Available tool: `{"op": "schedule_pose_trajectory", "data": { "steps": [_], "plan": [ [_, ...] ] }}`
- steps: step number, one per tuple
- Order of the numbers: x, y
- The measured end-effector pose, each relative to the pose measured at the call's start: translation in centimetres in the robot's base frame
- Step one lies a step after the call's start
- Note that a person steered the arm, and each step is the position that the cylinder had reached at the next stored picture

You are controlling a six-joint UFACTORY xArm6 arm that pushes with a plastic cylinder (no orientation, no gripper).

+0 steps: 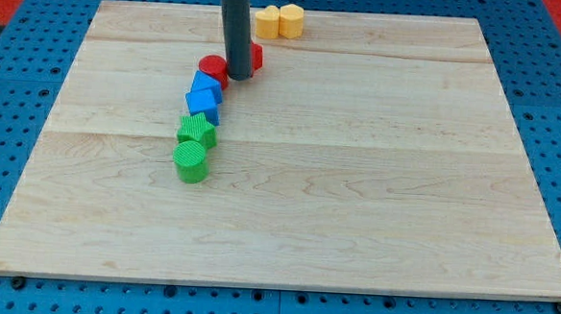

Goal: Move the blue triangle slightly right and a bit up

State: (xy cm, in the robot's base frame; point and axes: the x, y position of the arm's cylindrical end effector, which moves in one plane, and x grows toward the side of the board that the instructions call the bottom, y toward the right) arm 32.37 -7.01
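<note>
Standing upright near the view's top, the dark rod comes down from the top edge, where its upper part is cut off, and my tip (pixel 239 76) touches the wooden board (pixel 355 199), clamping nothing. Left to right: a green cylinder (pixel 191 160) and green block (pixel 197 131), the blue triangle (pixel 204 101), a second blue block (pixel 208 80), a red cylinder (pixel 214 70), then a red block (pixel 256 57) partly hidden behind the rod, and two yellow blocks (pixel 278 21). The blue triangle lies just below-left of my tip.

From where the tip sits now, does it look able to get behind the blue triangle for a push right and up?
Probably, after a detour. My tip sits up-right of the blue triangle, with the red cylinder between them.
</note>
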Motion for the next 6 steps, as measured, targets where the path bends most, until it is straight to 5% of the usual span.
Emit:
{"op": "schedule_pose_trajectory", "data": {
  "steps": [4, 6],
  "plan": [
    [0.6, -9.2],
    [5.1, -4.7]
  ]
}}
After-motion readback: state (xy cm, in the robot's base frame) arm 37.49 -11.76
